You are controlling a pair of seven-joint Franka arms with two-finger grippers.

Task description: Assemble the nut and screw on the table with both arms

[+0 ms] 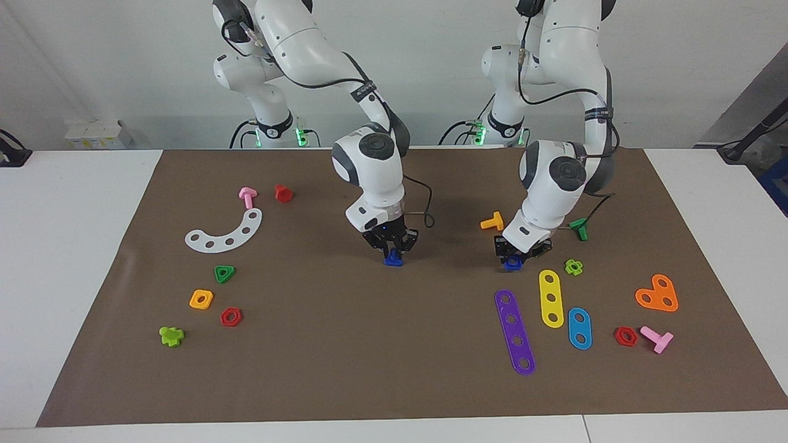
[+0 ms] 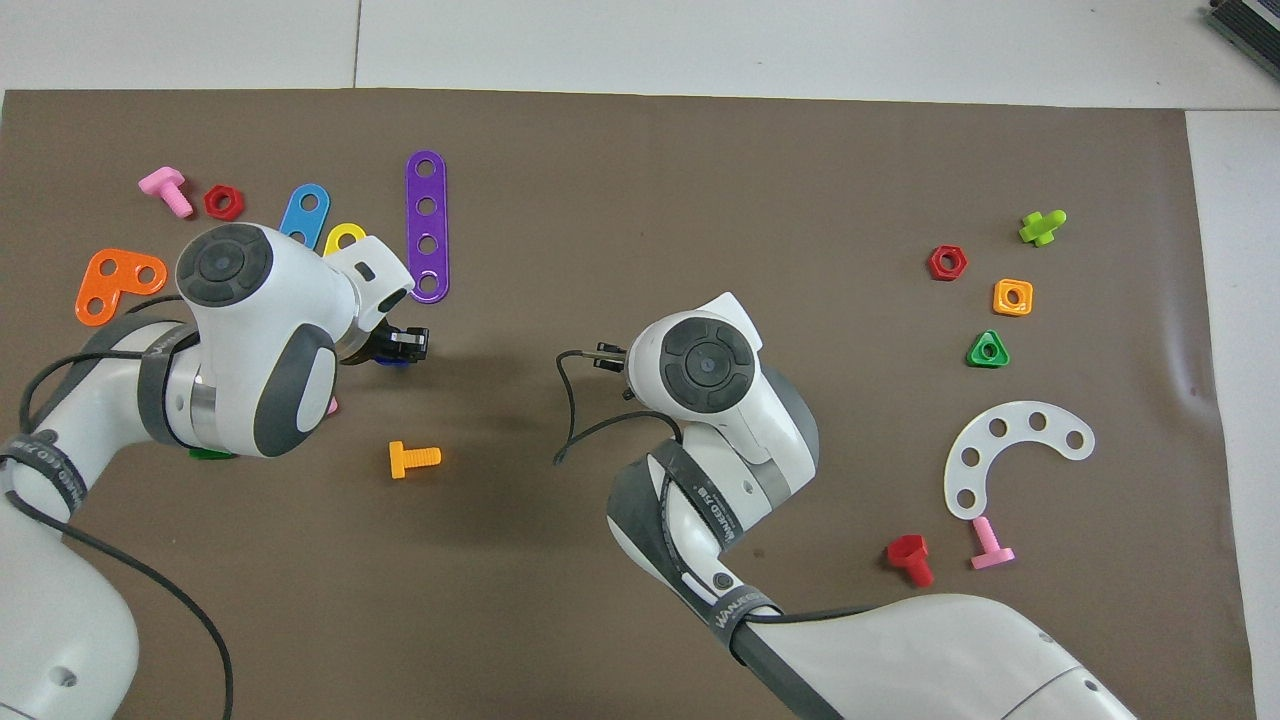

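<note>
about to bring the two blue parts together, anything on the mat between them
Nothing visible. The mat is bare between the blue part under the right gripper and the one under the left gripper. The orange screw lies nearer the robots.

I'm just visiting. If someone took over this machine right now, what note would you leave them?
Left gripper: shut on the nut, low over the mat, near the purple strip.
Right gripper: opening at the screw, low over the mat's middle.
Done: the left arm has gripped its blue part.
To do: bring the two together and turn the nut onto the screw.
</note>
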